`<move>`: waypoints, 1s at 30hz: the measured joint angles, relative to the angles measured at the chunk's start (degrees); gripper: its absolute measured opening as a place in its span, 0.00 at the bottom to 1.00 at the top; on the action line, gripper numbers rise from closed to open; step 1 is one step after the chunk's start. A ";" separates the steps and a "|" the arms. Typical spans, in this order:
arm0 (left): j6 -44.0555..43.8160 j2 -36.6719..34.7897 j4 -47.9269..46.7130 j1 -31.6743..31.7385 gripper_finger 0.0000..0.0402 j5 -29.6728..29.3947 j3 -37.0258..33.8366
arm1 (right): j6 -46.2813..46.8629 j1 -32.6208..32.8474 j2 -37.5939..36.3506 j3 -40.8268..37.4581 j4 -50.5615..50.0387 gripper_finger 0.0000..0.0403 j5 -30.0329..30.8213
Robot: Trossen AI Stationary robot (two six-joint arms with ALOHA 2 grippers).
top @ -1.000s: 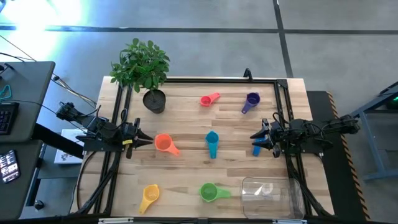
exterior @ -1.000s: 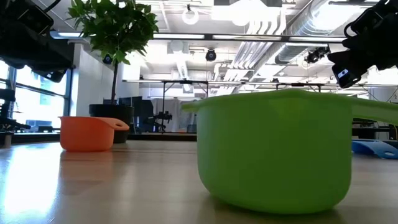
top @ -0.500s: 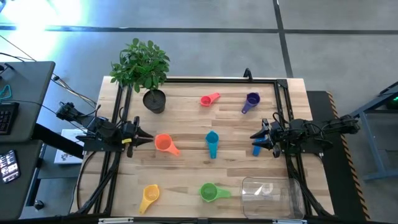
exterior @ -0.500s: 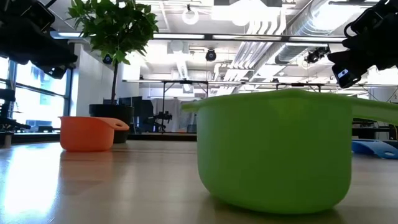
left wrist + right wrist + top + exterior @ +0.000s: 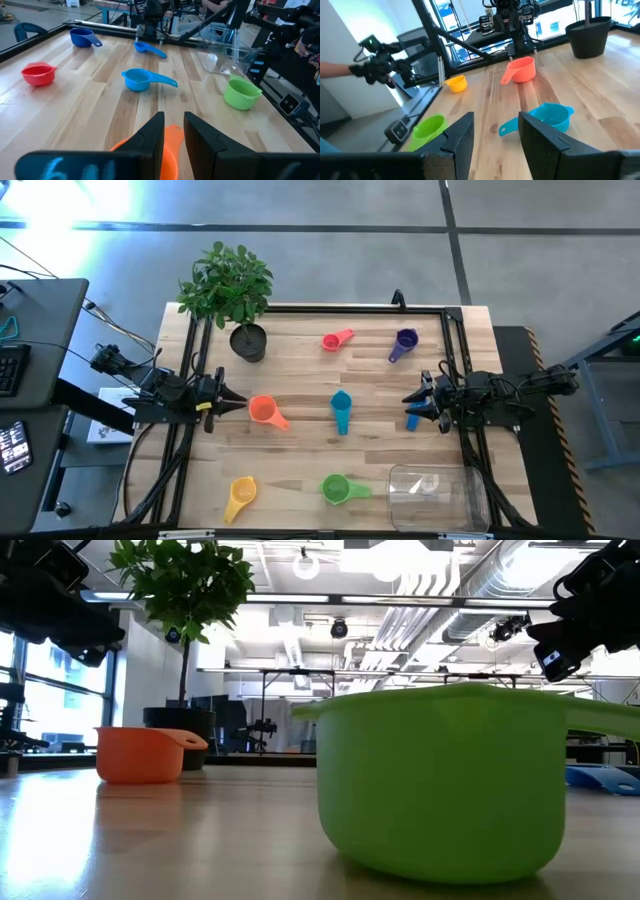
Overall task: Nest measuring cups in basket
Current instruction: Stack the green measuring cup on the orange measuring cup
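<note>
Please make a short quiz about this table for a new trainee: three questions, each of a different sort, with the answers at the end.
1. True or false: the right gripper is holding a cup.
2. Which colour of cup lies nearest the basket? A yellow, B green, C pink.
3. Fill in: the cup directly in front of the left gripper is ____.

Key
1. False: its fingers are open with nothing between them.
2. B, the green cup.
3. Orange: the orange cup.
</note>
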 joint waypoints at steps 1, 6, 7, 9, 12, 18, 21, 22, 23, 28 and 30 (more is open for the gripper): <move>-0.29 0.00 0.24 0.01 0.16 -0.03 0.00 | 1.22 0.01 0.01 -0.07 0.64 0.36 0.38; -6.11 0.00 3.15 0.02 0.16 -0.13 0.00 | 8.19 0.00 0.02 -0.08 6.68 0.36 4.78; -6.98 0.00 3.43 0.02 0.16 -0.17 0.00 | 9.30 0.00 0.02 -0.08 8.29 0.36 6.05; -7.31 0.00 3.78 0.02 0.16 -0.24 0.00 | 10.53 0.01 0.02 -0.08 12.28 0.36 8.65; -5.79 0.00 3.80 0.02 0.16 -0.29 0.00 | 8.91 0.00 0.02 -0.08 18.69 0.36 11.48; -6.88 0.00 3.80 0.02 0.16 -2.92 0.00 | 3.58 0.00 0.02 -0.06 31.18 0.36 17.54; -9.09 0.00 3.84 0.01 0.16 -4.61 0.00 | 2.57 0.00 0.02 -0.03 36.88 0.36 18.83; -10.05 0.00 3.89 0.00 0.16 -5.16 0.00 | 2.11 0.00 0.02 -0.03 38.85 0.36 18.83; -10.98 0.00 4.05 0.00 0.16 -5.72 0.00 | 2.03 0.00 0.02 0.02 40.77 0.36 18.83; -12.90 0.00 6.43 0.02 0.16 -6.21 0.00 | 2.03 0.00 0.00 0.09 48.93 0.36 18.81; -12.90 0.00 7.10 0.02 0.16 -6.21 0.00 | 2.02 0.00 0.01 0.72 49.40 0.36 18.80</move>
